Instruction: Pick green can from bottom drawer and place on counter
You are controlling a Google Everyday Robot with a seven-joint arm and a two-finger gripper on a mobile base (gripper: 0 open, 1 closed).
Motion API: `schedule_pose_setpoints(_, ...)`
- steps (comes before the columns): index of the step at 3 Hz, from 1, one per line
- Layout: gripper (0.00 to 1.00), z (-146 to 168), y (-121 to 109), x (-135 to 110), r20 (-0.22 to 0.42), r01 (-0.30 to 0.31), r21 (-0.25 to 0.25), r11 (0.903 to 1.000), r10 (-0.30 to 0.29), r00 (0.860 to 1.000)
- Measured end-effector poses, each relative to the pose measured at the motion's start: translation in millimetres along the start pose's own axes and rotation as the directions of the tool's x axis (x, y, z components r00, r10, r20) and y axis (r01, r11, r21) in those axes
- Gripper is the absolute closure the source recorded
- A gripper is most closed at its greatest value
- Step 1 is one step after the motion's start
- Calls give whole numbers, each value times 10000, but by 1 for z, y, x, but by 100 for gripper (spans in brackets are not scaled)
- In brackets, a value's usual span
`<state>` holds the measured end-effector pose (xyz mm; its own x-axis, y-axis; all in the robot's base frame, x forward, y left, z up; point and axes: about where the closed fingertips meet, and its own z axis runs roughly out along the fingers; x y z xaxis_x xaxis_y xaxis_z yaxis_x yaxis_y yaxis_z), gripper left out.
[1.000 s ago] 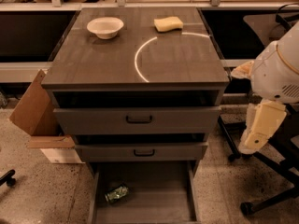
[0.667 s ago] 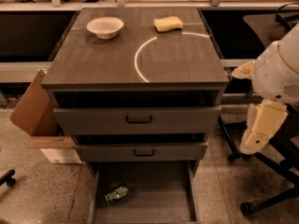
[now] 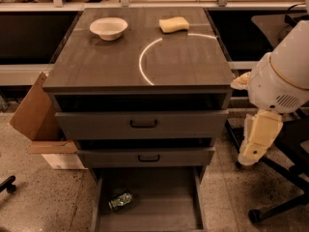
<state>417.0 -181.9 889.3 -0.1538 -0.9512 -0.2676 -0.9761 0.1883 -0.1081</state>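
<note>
Shiny mottled green can [image 3: 120, 200] lies sideways on flat grey floor of bottom drawer [image 3: 164, 211]; cream gripper [image 3: 254, 151] hangs right of cabinet [image 3: 96, 125], open/closed can't tell.

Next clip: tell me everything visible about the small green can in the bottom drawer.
The small shiny green-and-silver can lies on its side, tilted diagonally, on the flat grey floor of the open bottom drawer, near its left wall. Nothing else touches it. The gripper and the white-and-cream robot arm show, right of the cabinet, apart from the can.
</note>
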Motion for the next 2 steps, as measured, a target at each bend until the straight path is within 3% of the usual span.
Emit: schedule_pose_setpoints(2, 0, 78, 15, -13, 806, 919, -179, 9956, -901, 9927)
